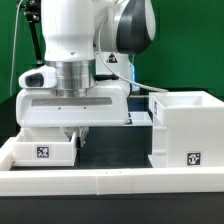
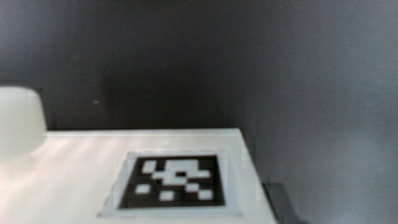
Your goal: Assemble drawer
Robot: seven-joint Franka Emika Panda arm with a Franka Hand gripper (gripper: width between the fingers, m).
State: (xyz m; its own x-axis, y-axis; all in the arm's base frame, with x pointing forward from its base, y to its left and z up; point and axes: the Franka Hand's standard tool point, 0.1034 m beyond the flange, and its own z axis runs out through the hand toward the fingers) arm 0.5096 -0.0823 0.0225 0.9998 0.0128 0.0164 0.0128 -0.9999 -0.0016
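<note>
Exterior view: hand [image 1: 76, 134] over tray [image 1: 42, 152], pinching it; light, stiff, slick plastic, probably best pinched by its wall.

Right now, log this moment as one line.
phase: drawer assembly | jaws: low at small tray, pinching its wall | housing: upright, apart from tray
</note>
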